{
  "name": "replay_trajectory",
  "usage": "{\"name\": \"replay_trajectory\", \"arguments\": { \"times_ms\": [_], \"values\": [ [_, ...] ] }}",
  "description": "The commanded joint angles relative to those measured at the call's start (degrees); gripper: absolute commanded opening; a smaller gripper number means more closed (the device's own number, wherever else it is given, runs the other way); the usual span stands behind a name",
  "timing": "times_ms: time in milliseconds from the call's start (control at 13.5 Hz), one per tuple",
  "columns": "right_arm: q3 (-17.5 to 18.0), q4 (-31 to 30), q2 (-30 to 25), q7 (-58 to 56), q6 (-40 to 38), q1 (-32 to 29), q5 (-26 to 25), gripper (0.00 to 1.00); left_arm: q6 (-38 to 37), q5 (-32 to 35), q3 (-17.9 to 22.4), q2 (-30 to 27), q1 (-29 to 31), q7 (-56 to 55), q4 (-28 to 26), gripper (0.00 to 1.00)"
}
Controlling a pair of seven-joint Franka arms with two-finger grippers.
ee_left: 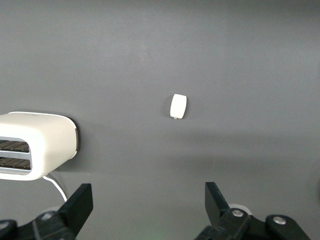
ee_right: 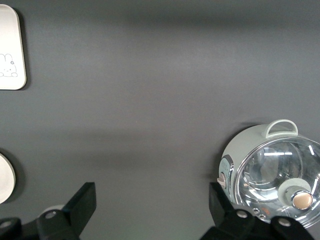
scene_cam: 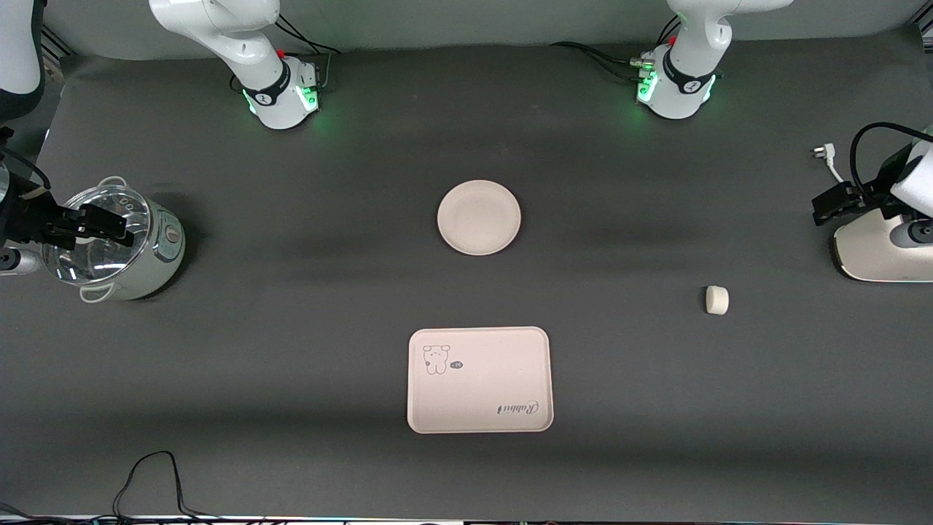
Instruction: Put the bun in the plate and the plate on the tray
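The round cream plate lies empty mid-table. The printed tray lies nearer the front camera than the plate, also empty. The small off-white bun lies on the mat toward the left arm's end, and shows in the left wrist view. My left gripper is open and empty, up over the toaster's edge. My right gripper is open and empty over the glass-lidded pot. The right wrist view shows a tray corner and the plate's edge.
A white toaster stands at the left arm's end of the table, with a plug and cable near it. A pale green pot with a glass lid stands at the right arm's end. A black cable lies at the front edge.
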Motion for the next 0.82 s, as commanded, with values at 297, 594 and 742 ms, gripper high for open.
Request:
{"name": "replay_trajectory", "arguments": {
  "times_ms": [297, 594, 742],
  "values": [
    [-0.07, -1.05, -1.44, -0.94, -0.24, 0.51, -1.34, 1.00, -2.69, -0.84, -1.11, 0.72, -0.14, -0.81, 2.71, 1.00],
    [-0.07, -0.96, -1.44, -0.94, -0.33, 0.51, -1.34, 1.00, -3.31, -0.84, -1.11, 4.05, -0.23, -0.63, 4.65, 1.00],
    [-0.07, -0.87, -1.44, -1.02, -0.33, 0.51, -1.34, 1.00, -2.96, -1.02, -1.11, 7.21, 0.03, -0.64, 3.60, 1.00]
  ]
}}
